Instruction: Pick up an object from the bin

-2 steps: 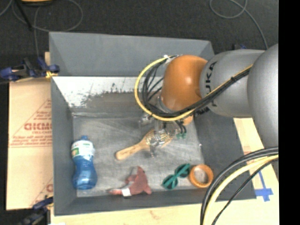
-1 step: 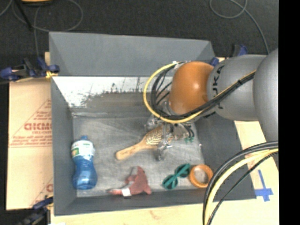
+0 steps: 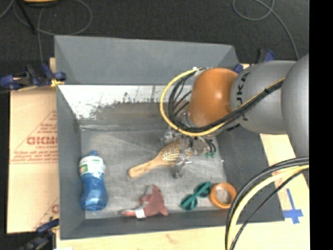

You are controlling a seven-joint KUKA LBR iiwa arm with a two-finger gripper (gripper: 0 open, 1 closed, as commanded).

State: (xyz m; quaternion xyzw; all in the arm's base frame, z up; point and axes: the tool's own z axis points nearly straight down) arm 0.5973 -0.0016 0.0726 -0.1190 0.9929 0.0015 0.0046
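A wooden hairbrush [image 3: 156, 162] lies in the middle of the bin, its handle pointing to the lower left and its bristled head under my gripper [image 3: 178, 158]. My gripper stands right at the brush head, its metal fingers on either side of it. Green toy glasses [image 3: 195, 196] lie just below, near the bin's front wall. An orange tape roll [image 3: 223, 195] lies to their right.
A blue water bottle [image 3: 92, 181] with a green label lies at the left side of the bin. A brownish-red soft toy [image 3: 150, 203] lies at the front middle. The arm with its orange cover and cables reaches in from the right.
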